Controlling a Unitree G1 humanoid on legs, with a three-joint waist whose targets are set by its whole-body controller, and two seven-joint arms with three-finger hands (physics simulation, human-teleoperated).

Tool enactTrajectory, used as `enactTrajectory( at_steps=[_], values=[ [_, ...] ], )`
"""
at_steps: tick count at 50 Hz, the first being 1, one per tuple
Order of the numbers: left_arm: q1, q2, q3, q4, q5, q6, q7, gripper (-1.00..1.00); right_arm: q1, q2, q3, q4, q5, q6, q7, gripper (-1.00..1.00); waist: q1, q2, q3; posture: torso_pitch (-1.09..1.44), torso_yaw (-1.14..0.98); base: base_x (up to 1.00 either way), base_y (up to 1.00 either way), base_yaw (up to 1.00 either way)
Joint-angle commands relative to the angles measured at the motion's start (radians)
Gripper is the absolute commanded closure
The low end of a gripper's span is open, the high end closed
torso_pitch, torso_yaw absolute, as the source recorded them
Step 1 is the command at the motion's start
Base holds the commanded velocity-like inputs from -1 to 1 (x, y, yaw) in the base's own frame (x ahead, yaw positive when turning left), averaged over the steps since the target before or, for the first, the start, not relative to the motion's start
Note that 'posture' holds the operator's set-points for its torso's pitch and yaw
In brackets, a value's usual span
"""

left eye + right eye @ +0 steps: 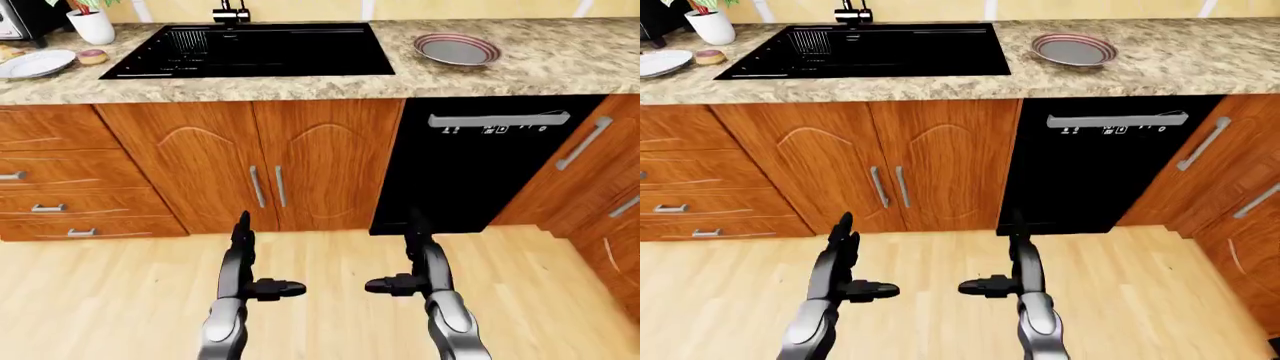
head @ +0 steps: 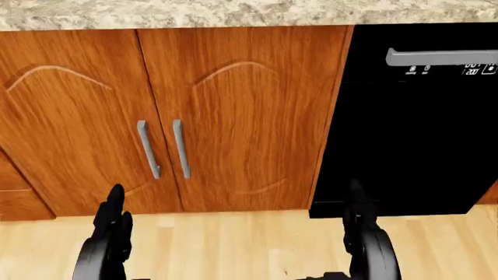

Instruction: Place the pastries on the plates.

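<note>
A small round pastry (image 1: 92, 56) lies on the granite counter at the upper left of the left-eye view, next to a white plate (image 1: 36, 64). A grey plate with a striped rim (image 1: 457, 49) sits on the counter to the right of the black sink (image 1: 250, 49). My left hand (image 1: 250, 262) and right hand (image 1: 412, 259) are low in the views, over the wooden floor, both open and empty, fingers pointing up and thumbs turned inward. They are far from the counter.
A white pot with a plant (image 1: 92, 25) stands behind the pastry. Wooden cabinet doors (image 1: 265, 165), drawers (image 1: 60, 176) at the left and a black dishwasher (image 1: 480, 161) at the right run below the counter. More cabinets (image 1: 600, 187) stand at the right edge.
</note>
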Motion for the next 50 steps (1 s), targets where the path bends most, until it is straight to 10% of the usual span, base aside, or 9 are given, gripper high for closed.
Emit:
enactTrajectory(
  at_steps=[1,3,5,10,16,26,37,43,50],
  values=[
    [-0.073,0.023,0.005,-0.239,-0.003,0.103,-0.007,-1.00,-0.036,-0.015,0.004,-0.268,-0.023,0.076,-0.017,-1.00,-0.002,-0.008,-0.001,0.00,0.00,0.00,0.00,0.00],
    [-0.085,0.026,0.010,-0.288,0.005,0.153,-0.013,-1.00,-0.045,-0.013,0.001,-0.329,-0.024,0.122,-0.011,-1.00,0.005,-0.001,-0.069,0.00,0.00,0.00,0.00,0.00],
    [-0.102,0.031,0.016,-0.326,0.011,0.196,-0.020,-1.00,-0.069,-0.011,0.005,-0.424,-0.020,0.203,0.001,-1.00,0.006,-0.007,-0.023,0.00,0.00,0.00,0.00,0.00],
    [-0.163,0.043,0.031,-0.417,0.015,0.305,-0.031,-1.00,-0.151,-0.017,-0.002,-0.554,-0.025,0.355,0.022,-1.00,0.004,-0.001,-0.095,0.00,0.00,0.00,0.04,0.00],
    [-0.235,0.062,0.054,-0.461,0.017,0.378,-0.032,-1.00,-0.242,-0.035,-0.015,-0.580,-0.012,0.422,0.015,-1.00,-0.014,-0.049,-0.076,0.00,0.00,0.20,0.60,0.00],
    [-0.330,0.107,0.088,-0.525,0.019,0.478,-0.035,-1.00,-0.334,-0.057,-0.025,-0.632,0.011,0.499,0.008,-1.00,-0.038,0.115,-0.083,0.00,0.00,0.29,0.64,0.00],
    [-0.362,0.139,0.127,-0.609,0.000,0.555,-0.031,-1.00,-0.375,-0.062,-0.034,-0.700,0.040,0.566,-0.005,-1.00,0.008,-0.044,-0.057,0.00,0.00,0.40,0.79,0.00],
    [-0.352,0.144,0.134,-0.609,-0.001,0.545,-0.028,-1.00,-0.382,-0.064,-0.032,-0.710,0.046,0.576,-0.008,-1.00,-0.012,-0.050,-0.057,0.00,0.00,0.48,1.00,0.00],
    [-0.351,0.152,0.139,-0.614,0.004,0.546,-0.029,-1.00,-0.390,-0.068,-0.028,-0.716,0.048,0.593,-0.003,-1.00,-0.027,0.083,-0.077,0.00,0.00,0.49,1.00,0.00]
  ],
)
